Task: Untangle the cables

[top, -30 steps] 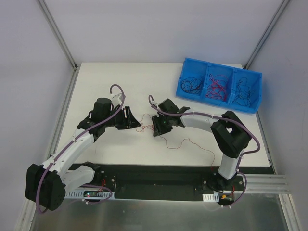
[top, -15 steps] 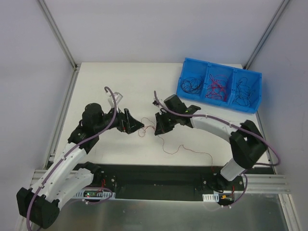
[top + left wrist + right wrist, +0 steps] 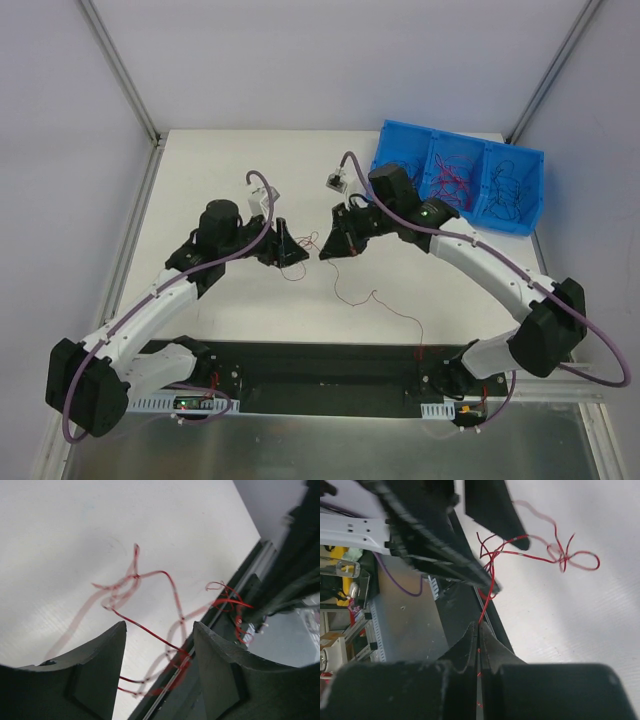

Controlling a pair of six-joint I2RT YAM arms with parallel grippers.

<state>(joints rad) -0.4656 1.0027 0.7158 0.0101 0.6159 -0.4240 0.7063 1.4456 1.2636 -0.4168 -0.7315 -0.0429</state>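
- Red cable (image 3: 145,630), hair-thin and curly, hangs above the white table (image 3: 230,160) between the two arms, with one loose strand trailing toward the near edge
- Right gripper (image 3: 478,630): we note fingers together, pinching that cable
- Left gripper (image 3: 159,635): fingers apart, cable running through the gap
- Blue bin (image 3: 440,213) at far right holds more cables (image 3: 450,180), red and black

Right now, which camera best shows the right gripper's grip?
Right wrist: the right gripper is shut on the red wire, close up. Top view shows it tiny; left wrist shows mainly wire.
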